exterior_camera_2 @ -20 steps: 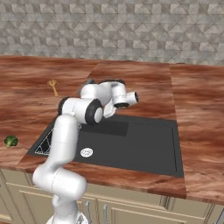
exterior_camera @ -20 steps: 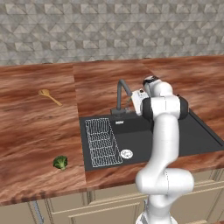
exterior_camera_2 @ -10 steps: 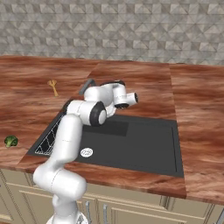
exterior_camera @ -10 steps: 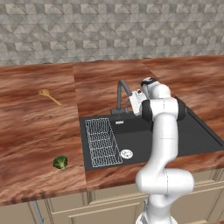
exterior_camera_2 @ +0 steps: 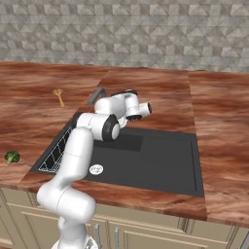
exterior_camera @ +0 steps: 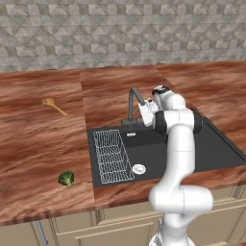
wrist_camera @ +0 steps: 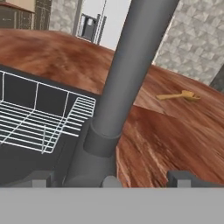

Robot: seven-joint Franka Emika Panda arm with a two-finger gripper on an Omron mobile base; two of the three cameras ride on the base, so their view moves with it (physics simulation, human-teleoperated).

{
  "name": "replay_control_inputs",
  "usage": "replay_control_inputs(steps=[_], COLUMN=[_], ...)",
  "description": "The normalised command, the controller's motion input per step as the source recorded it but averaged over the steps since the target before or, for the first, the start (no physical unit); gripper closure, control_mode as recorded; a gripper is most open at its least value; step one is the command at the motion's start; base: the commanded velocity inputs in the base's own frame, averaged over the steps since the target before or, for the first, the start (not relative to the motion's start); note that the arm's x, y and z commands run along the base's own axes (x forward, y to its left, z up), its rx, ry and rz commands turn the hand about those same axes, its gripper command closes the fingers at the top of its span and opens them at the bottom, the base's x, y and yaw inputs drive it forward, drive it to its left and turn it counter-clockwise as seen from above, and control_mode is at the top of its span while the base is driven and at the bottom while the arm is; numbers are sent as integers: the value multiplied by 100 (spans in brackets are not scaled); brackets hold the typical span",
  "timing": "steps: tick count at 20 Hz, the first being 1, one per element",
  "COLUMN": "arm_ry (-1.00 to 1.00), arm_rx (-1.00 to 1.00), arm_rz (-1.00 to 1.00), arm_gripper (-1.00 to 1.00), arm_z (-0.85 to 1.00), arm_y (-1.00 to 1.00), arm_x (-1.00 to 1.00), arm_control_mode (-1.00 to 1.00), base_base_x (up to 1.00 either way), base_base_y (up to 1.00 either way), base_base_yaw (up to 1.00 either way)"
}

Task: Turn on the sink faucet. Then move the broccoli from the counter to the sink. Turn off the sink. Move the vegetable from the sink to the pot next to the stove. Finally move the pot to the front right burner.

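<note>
Gripper [exterior_camera: 145,111] spread wide, empty, at sink faucet [wrist_camera: 114,105] base; lever at 6 o'clock in hand view | risk: fingers slide past lever, tap stays off; broccoli [exterior_camera: 66,178] waits

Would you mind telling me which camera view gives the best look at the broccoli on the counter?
The left base view: the broccoli sits whole and unobstructed on the counter, left of the sink. The right base view has it smaller, at the far left edge.
</note>
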Motion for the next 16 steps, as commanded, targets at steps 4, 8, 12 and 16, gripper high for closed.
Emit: replay_control_inputs(steps=[4,8,12,16], arm_ry=[2,3,1,0], arm_rx=[3,2,1,1], arm_rz=[0,0,0,-5], arm_gripper=[-100,100,100,100], arm_z=[-2,-7,-4,-2], arm_y=[10,11,22,14], arm_x=[19,9,3,0], arm_control_mode=[-100,-100,-100,-100], base_base_x=[0,0,0,0], base_base_y=[0,0,0,0], base_base_yaw=[0,0,0,0])
